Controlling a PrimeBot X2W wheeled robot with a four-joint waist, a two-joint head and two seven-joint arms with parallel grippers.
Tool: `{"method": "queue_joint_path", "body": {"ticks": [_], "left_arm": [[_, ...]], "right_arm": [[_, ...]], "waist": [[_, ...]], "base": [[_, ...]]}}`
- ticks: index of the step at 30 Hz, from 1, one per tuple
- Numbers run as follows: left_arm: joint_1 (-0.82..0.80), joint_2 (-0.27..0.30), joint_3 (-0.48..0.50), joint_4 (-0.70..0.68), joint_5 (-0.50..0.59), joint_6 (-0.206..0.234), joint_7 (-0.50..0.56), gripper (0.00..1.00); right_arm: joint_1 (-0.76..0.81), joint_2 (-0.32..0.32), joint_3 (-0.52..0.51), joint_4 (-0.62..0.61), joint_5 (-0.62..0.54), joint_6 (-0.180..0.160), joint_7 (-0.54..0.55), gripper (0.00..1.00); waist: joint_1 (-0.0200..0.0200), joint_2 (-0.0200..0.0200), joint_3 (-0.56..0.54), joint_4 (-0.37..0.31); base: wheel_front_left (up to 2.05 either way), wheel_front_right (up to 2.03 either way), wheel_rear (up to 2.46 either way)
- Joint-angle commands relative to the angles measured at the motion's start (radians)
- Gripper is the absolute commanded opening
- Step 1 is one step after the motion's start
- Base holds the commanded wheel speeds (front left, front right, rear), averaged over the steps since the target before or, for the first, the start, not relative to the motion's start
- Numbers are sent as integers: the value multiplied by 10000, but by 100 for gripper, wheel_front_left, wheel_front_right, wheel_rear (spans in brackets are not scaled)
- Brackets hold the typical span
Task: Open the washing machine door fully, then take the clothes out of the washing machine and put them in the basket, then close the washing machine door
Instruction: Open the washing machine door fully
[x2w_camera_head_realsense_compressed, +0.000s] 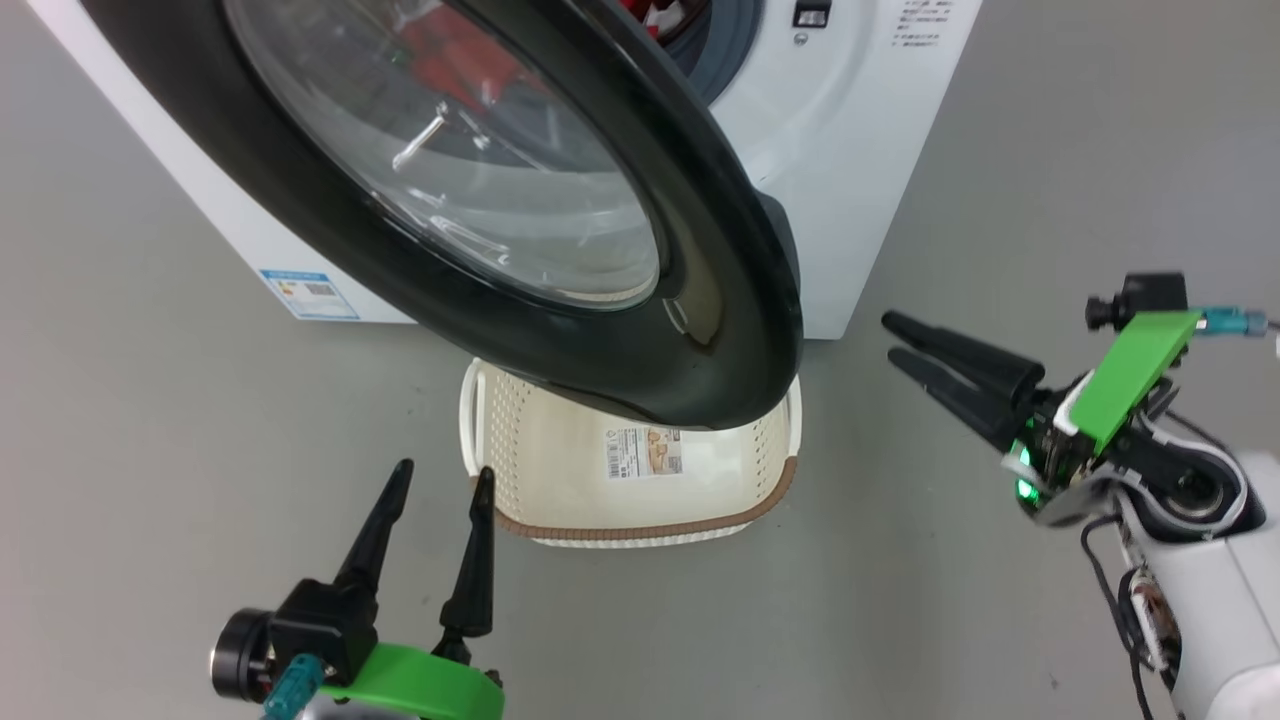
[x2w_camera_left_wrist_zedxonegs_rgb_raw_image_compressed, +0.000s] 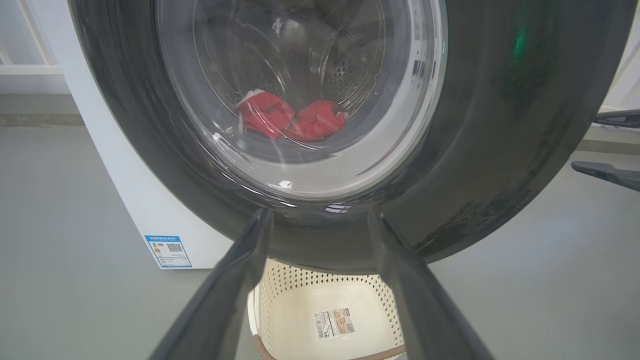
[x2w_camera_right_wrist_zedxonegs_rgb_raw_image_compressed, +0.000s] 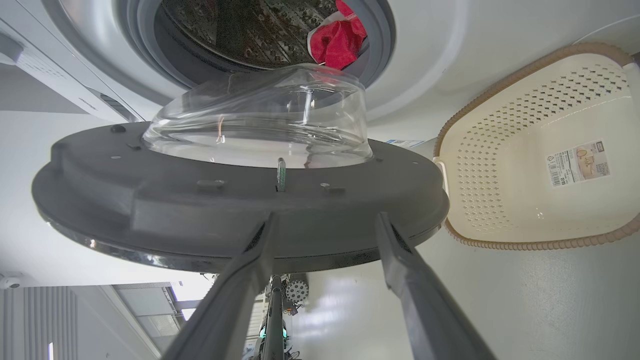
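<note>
The washing machine door (x2w_camera_head_realsense_compressed: 720, 300) stands partly open, its black rim and glass bowl swung out over the basket (x2w_camera_head_realsense_compressed: 560, 450). Red clothes (x2w_camera_right_wrist_zedxonegs_rgb_raw_image_compressed: 337, 40) lie in the steel drum of the white washing machine (x2w_camera_head_realsense_compressed: 850, 150); they also appear through the glass as clothes (x2w_camera_left_wrist_zedxonegs_rgb_raw_image_compressed: 292, 120). My left gripper (x2w_camera_head_realsense_compressed: 444, 470) is open and empty, low on the near side of the basket, fingers pointing at the door's outer face (x2w_camera_left_wrist_zedxonegs_rgb_raw_image_compressed: 500, 125). My right gripper (x2w_camera_head_realsense_compressed: 889, 337) is open and empty to the right of the door, level with its free edge (x2w_camera_right_wrist_zedxonegs_rgb_raw_image_compressed: 225, 205), a short gap away.
The cream basket (x2w_camera_right_wrist_zedxonegs_rgb_raw_image_compressed: 500, 175) sits on the grey floor in front of the machine, empty except for a paper label (x2w_camera_head_realsense_compressed: 643, 452); the door hides its far part. A blue label sticker (x2w_camera_head_realsense_compressed: 308, 293) marks the machine's lower left front. Bare floor lies to both sides.
</note>
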Motion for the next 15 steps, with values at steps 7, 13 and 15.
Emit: {"method": "queue_joint_path", "body": {"ticks": [7, 13, 15], "left_arm": [[329, 106, 539, -154, 134, -110, -80, 100], [492, 106, 654, -109, 167, -175, -80, 100], [558, 106, 694, -89, 169, -181, -80, 100]], "right_arm": [[931, 158, -55, -322, -200, 79, -366, 100], [1571, 200, -69, -388, -489, 79, -756, 100], [1890, 243, -83, -389, -600, 79, -1034, 100]], "waist": [[0, 0, -389, -313], [0, 0, -507, -483], [0, 0, -553, -547]], "base": [[0, 0, 0], [0, 0, 0], [0, 0, 0]]}}
